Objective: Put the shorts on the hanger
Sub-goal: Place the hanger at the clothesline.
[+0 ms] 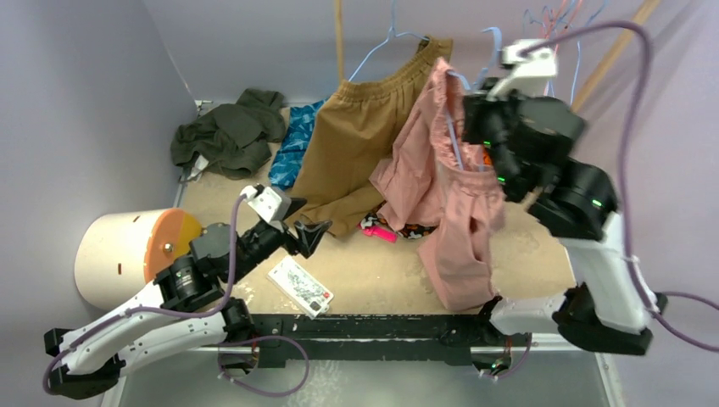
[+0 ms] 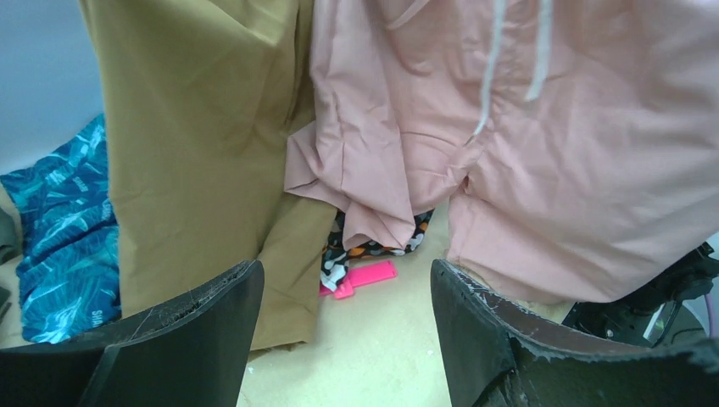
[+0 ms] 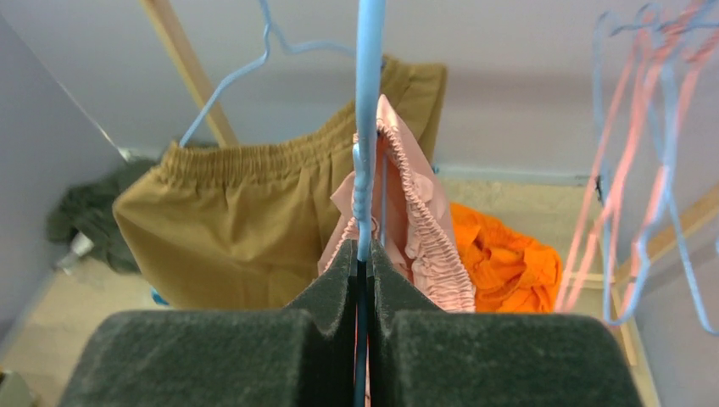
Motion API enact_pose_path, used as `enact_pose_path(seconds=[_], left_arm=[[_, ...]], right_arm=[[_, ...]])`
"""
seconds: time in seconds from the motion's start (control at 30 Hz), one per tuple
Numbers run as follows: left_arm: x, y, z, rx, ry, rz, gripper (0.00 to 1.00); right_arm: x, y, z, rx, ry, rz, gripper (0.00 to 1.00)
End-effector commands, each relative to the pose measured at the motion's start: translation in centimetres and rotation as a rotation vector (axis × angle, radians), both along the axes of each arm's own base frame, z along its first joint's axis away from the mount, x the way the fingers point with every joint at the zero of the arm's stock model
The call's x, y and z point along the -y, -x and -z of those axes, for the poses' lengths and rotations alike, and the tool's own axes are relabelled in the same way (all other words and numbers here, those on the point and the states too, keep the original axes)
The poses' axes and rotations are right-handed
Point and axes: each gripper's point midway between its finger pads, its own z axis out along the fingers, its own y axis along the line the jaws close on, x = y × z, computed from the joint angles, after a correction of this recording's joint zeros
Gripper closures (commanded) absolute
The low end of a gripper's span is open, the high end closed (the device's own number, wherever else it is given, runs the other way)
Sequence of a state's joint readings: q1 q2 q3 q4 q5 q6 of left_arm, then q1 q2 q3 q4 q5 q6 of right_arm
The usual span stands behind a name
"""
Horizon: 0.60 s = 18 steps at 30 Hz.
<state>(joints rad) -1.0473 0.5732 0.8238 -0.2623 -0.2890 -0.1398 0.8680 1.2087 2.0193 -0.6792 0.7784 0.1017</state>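
Your right pincer [image 3: 363,254] is raised high over the far right of the tabletop [image 1: 381,271], and its foam pads are pressed together on the thin light-blue wire of the hanger [image 3: 370,127], which runs straight up between them. The shorts [image 1: 454,212] hang off that hanger. Their gathered elastic waistband sits bunched against the wire just beyond the pads, and the pink legs droop in front of the right arm toward the near edge of the tabletop. From the wrist view the waistband seems to wrap the wire, though you cannot tell whether the hanger actually passes through it or the fabric is only draped over one side.

Your left pincer [image 1: 309,236] is raised well above the left-centre of the tabletop with its jaws spread apart and nothing between them. It points at the hanging cloth, and its camera shows the drawstring [image 2: 492,68] trailing down the pink fabric.

Just left of the shorts, the tan-brown shorts [image 1: 356,144] hang from another blue hanger [image 1: 381,47], the two garments touching along one side. A small pink clip [image 1: 379,229] lies on the tabletop beneath them. A teal patterned cloth [image 1: 292,144] and a dark green garment [image 1: 229,131] lie at the far left. An orange garment [image 3: 504,254] lies behind the shorts, and a bundle of spare hangers [image 3: 644,170] hangs at the right.
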Motion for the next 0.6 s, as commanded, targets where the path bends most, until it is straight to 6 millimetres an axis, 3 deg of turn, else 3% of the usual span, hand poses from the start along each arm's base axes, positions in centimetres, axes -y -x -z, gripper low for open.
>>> enact_pose_path(seconds=[0.0,0.1,0.23,0.37,0.57], left_arm=[[1.4,0.0,0.6,-0.02,0.029,0.033,0.29],[1.7,0.1,0.9,-0.03,0.037,0.045,0.29],[2.0,0.1,0.3,-0.022,0.04,0.057,0.29],[3.5,-0.9,-1.1,-0.004,0.042,0.052,0.3],[8.4,-3.8,-3.2,-0.013,0.106,0.042,0.34]], right_arm=[[-1.9,-2.2,2.5,-0.069,0.034,0.016,1.0],[-1.0,-2.5,3.9,-0.099,0.056,0.057,1.0],[-0.5,-1.2,4.2,-0.09,0.06,-0.004,1.0],[0.1,1.2,2.6,-0.028,0.026,-0.106,1.0],[3.6,3.9,-1.7,0.054,-0.056,-0.074,1.0]])
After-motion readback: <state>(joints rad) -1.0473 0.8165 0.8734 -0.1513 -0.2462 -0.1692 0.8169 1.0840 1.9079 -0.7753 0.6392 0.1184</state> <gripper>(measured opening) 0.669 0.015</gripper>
